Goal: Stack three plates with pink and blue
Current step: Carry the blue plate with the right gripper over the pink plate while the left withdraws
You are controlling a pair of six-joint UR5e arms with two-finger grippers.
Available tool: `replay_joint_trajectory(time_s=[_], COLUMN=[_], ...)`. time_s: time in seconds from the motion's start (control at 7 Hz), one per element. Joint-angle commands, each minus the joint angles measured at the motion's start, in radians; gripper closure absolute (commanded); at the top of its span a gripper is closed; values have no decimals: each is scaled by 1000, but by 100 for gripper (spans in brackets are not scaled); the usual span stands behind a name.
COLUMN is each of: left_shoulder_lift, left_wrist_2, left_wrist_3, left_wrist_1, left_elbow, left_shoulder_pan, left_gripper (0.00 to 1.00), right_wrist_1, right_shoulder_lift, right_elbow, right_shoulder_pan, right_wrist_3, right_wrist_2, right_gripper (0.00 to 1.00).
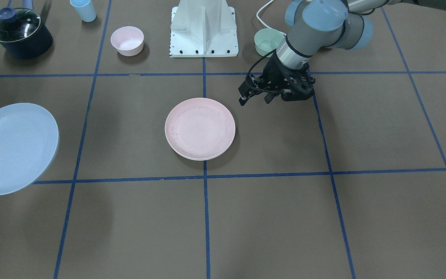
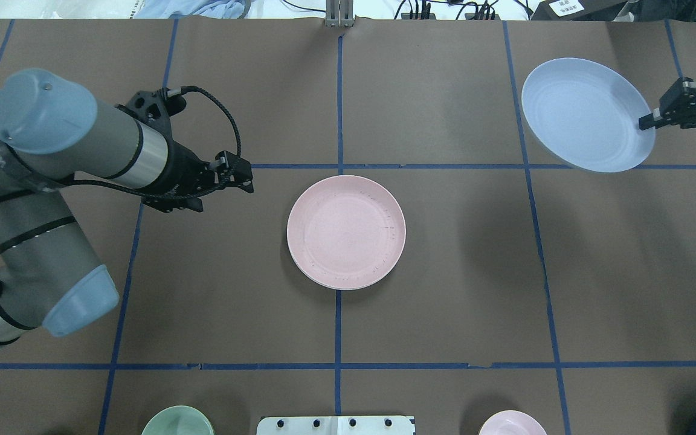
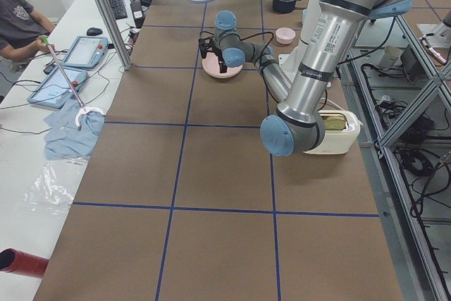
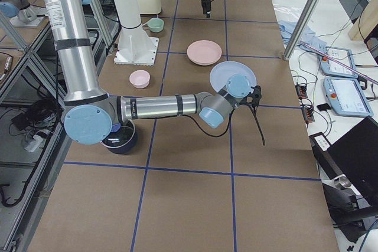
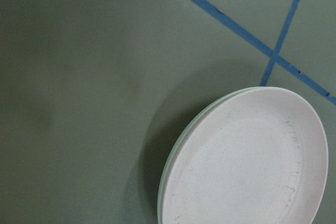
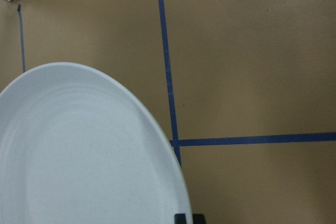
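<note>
The pink plate lies at the table's middle, stacked on the pale cream-green plate, of which only a thin rim shows under it in the left wrist view. My left gripper is open and empty, hovering just to the robot's left of that stack. My right gripper is shut on the rim of the light blue plate and holds it tilted above the table on the far right side. The blue plate takes up the lower left of the right wrist view.
Near the robot's base stand a small pink bowl and a small mint-green bowl. A dark pot with a glass lid and a blue cup stand at the robot's right. A toaster sits on its left.
</note>
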State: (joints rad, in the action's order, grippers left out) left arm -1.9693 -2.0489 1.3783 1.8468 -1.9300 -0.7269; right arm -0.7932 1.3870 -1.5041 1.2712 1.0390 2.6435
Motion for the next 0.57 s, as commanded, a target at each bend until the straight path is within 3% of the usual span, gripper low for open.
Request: replay_joint_trajectory(time_s=[0.0, 0.43], left_shoulder_lift=[102, 214], left_wrist_2=[1, 1], left_wrist_3=[-291, -525], left_wrist_1=[-21, -17], left_elbow=[-29, -55], left_shoulder_pan=[-113, -204], left_gripper=[0, 0], right_wrist_1=[0, -1], right_shoulder_lift=[-6, -80], right_elbow=[-103, -180], right_shoulder_pan=[-163, -396], right_wrist_3=[147, 361], right_wrist_2=[-161, -383], right_gripper=[100, 100])
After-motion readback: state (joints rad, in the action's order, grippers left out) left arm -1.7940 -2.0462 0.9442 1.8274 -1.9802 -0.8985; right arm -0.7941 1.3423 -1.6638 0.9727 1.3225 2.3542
